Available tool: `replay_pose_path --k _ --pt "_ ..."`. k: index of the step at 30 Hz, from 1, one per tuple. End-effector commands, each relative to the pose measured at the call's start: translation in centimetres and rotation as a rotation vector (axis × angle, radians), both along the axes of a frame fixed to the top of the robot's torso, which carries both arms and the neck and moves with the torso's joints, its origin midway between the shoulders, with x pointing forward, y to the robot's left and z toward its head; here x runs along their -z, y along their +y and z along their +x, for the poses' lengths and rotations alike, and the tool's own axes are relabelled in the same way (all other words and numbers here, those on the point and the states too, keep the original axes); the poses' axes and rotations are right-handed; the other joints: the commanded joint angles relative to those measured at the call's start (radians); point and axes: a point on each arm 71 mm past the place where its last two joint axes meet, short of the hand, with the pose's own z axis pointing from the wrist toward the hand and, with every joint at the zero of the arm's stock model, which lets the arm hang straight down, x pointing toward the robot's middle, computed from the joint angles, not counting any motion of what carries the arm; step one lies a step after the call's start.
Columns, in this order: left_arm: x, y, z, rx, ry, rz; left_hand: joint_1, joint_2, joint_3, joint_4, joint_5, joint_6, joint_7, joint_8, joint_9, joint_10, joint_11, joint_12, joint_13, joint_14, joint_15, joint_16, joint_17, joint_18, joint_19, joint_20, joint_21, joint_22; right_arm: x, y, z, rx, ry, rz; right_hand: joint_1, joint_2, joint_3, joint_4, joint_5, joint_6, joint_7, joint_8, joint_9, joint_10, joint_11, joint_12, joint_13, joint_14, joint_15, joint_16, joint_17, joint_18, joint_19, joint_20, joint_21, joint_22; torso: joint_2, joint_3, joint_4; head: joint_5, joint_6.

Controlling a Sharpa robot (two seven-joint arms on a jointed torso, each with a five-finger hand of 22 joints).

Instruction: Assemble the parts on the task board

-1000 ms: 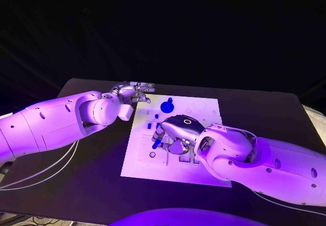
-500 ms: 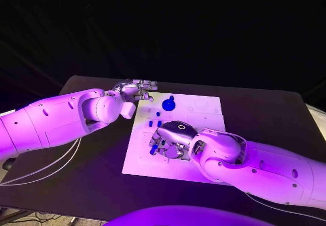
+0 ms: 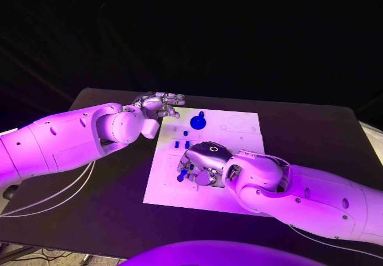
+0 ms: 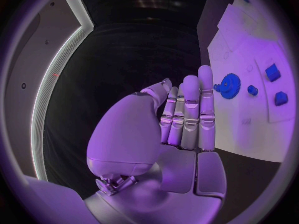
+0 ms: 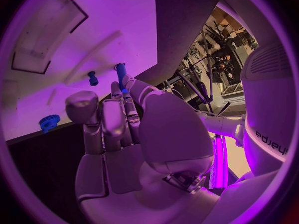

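Observation:
The white task board lies mid-table. My right hand hovers low over its left middle and pinches a blue peg between thumb and fingers. In the right wrist view the blue peg sticks out past the fingertips toward the task board. A blue gear sits near the board's far left, with small blue parts beside it. My left hand hangs at the board's far left corner, holding nothing. Its fingers are straight, next to the gear.
The black table stretches to the right of the board. Two blue blocks and a small blue knob lie on the board nearer than the gear. Recessed slots mark the board's surface.
My right hand has moved a little to the board's left and nearer side with the blue peg in it. The left hand has stayed at the far left corner.

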Motion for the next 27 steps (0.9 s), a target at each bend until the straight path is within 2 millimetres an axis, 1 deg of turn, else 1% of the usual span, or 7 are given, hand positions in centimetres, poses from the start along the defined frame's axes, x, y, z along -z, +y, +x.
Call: replay_pose_path --k 1,7,12,21,24,26,27 --pt "-0.1 -0.2 0.0 0.02 -0.011 -0.005 -0.004 0.002 -0.003 -0.003 0.001 -0.009 0.002 0.005 -0.001 -0.004 -0.001 0.003 -0.001 -0.005 0.0 -0.003 -0.001 0.011 0.006 -0.002 -0.006 -0.001 -0.1 0.0 0.0 0.011 -0.04 -0.019 0.001 0.003 0.007 0.001 0.007 0.007 0.003 0.003 0.001 0.027 -0.022 -0.003 0.002 0.027 -0.004 0.004 0.001 -0.016 0.003 0.0 0.004 0.001 0.0 -0.0005 0.0006 0.0 0.0" --pt "-0.1 -0.2 0.0 0.018 -0.01 -0.004 -0.004 0.002 -0.003 -0.003 0.001 -0.009 0.002 0.005 -0.001 -0.004 -0.001 0.003 -0.001 -0.005 0.0 -0.003 -0.001 0.011 0.006 -0.002 -0.006 -0.001 0.3 0.6 -0.1 -0.005 -0.034 -0.074 0.001 0.003 0.007 0.0 0.007 0.008 0.003 0.003 0.001 0.027 -0.022 -0.003 0.002 0.027 -0.004 0.004 0.001 -0.016 0.003 0.0 0.004 0.0 0.0 -0.0009 -0.0015 0.0 -0.001" --pt "-0.1 -0.3 0.0 0.021 -0.01 -0.005 -0.004 0.002 -0.003 -0.003 0.001 -0.009 0.002 0.005 -0.001 -0.004 -0.001 0.003 -0.001 -0.005 0.0 -0.003 -0.001 0.011 0.006 -0.002 -0.006 -0.001 0.7 1.3 -0.4 -0.032 -0.036 -0.119 -0.001 0.001 0.007 0.0 0.006 0.008 0.003 0.004 0.001 0.028 -0.022 -0.004 0.002 0.026 -0.004 0.002 -0.002 -0.016 0.002 0.001 0.003 -0.002 0.0 -0.001 0.0026 -0.002 -0.001" --pt "-0.1 -0.3 0.0 0.02 -0.009 -0.004 -0.004 0.002 -0.003 -0.003 0.001 -0.009 0.002 0.005 -0.001 -0.004 -0.001 0.003 -0.001 -0.005 0.0 -0.003 -0.001 0.011 0.006 -0.002 -0.006 -0.001 1.0 2.2 -0.9 -0.06 -0.053 -0.158 -0.017 -0.011 0.004 0.001 0.007 0.003 0.004 0.0 0.001 0.024 -0.02 -0.013 0.001 0.024 -0.002 -0.001 -0.007 -0.015 -0.002 0.002 0.0 -0.007 -0.001 -0.0011 -0.0001 0.001 -0.004" --pt "-0.1 -0.3 0.0 0.02 -0.009 -0.004 -0.004 0.002 -0.003 -0.003 0.001 -0.009 0.002 0.005 -0.001 -0.004 -0.001 0.003 -0.001 -0.005 0.0 -0.003 -0.001 0.011 0.006 -0.002 -0.006 -0.001 0.9 2.2 -0.9 -0.058 -0.061 -0.149 -0.044 -0.033 -0.005 0.009 0.019 -0.034 0.017 -0.021 -0.008 -0.015 -0.007 -0.041 -0.003 0.022 0.009 -0.001 -0.009 -0.014 -0.01 0.007 -0.009 -0.021 -0.001 -0.0009 -0.001 0.002 -0.003" --pt "-0.1 -0.3 0.0 0.02 -0.009 -0.003 -0.004 0.002 -0.003 -0.003 0.001 -0.009 0.002 0.005 -0.001 -0.004 -0.001 0.003 -0.001 -0.005 0.0 -0.003 -0.001 0.011 0.006 -0.002 -0.006 -0.001 0.8 2.1 -0.9 -0.051 -0.068 -0.133 -0.069 -0.067 -0.025 0.014 0.031 -0.091 0.032 -0.041 -0.022 -0.084 0.012 -0.075 -0.004 0.019 0.024 -0.009 -0.02 -0.009 -0.026 0.017 -0.033 -0.06 0.0 -0.0008 -0.0012 0.002 -0.003" --pt "-0.1 -0.3 0.0 0.02 -0.009 -0.003 -0.004 0.002 -0.003 -0.003 0.001 -0.009 0.002 0.005 -0.001 -0.004 -0.001 0.003 -0.001 -0.005 0.0 -0.003 -0.001 0.011 0.006 -0.002 -0.006 -0.001 0.7 2.1 -0.9 -0.047 -0.073 -0.121 -0.073 -0.083 -0.039 0.011 0.032 -0.144 0.04 -0.042 -0.033 -0.135 0.021 -0.095 -0.004 0.016 0.031 -0.013 -0.026 -0.005 -0.035 0.021 -0.048 -0.082 -0.001 -0.0007 -0.0014 0.002 -0.003"
